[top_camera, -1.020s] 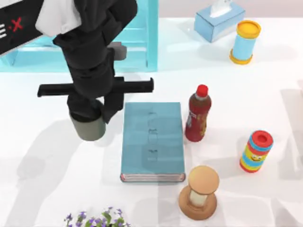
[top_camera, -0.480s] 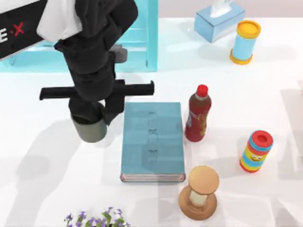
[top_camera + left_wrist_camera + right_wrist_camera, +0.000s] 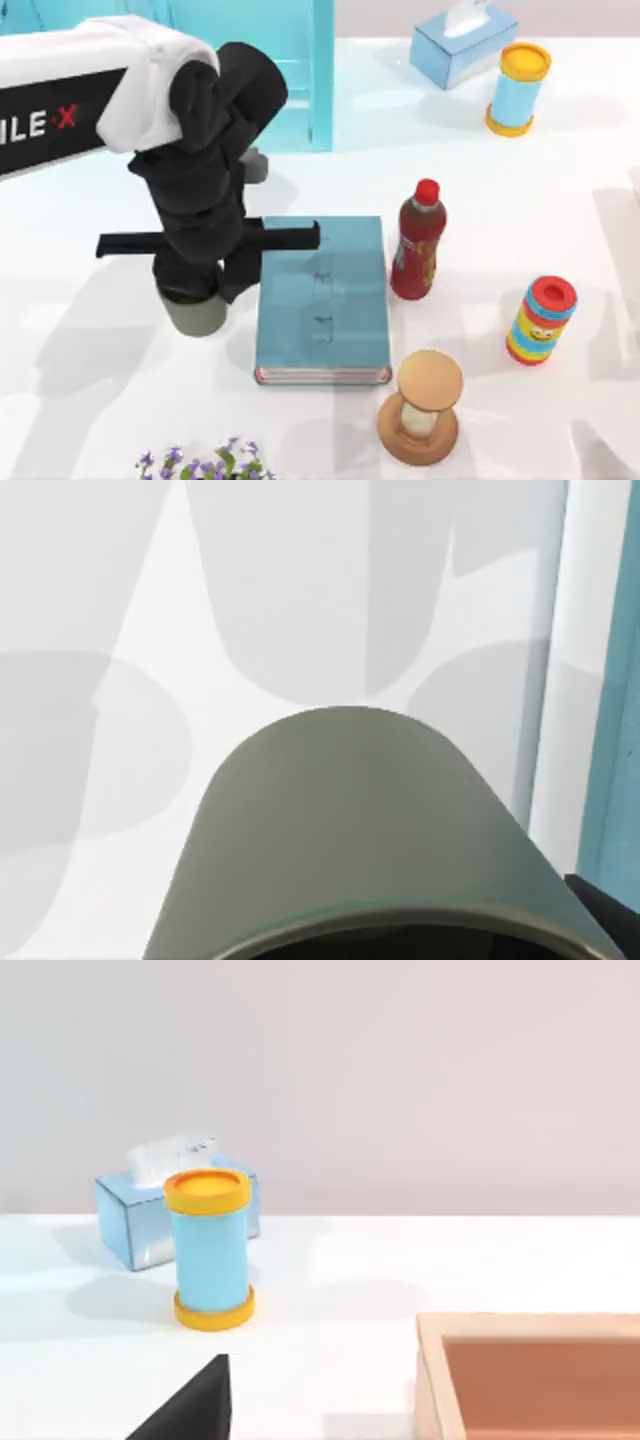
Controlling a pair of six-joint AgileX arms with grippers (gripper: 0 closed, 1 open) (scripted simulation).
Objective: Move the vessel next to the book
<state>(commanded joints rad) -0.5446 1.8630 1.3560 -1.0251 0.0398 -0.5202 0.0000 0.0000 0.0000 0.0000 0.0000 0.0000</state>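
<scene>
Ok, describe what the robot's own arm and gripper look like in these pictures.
In the top view, the left arm has a black link printed with white letters and a red X. Beyond it come rounded black segments, then a thin black crossbar over the left gripper. No cables are visible. In the right wrist view, a black wedge shows at the frame's edge.
</scene>
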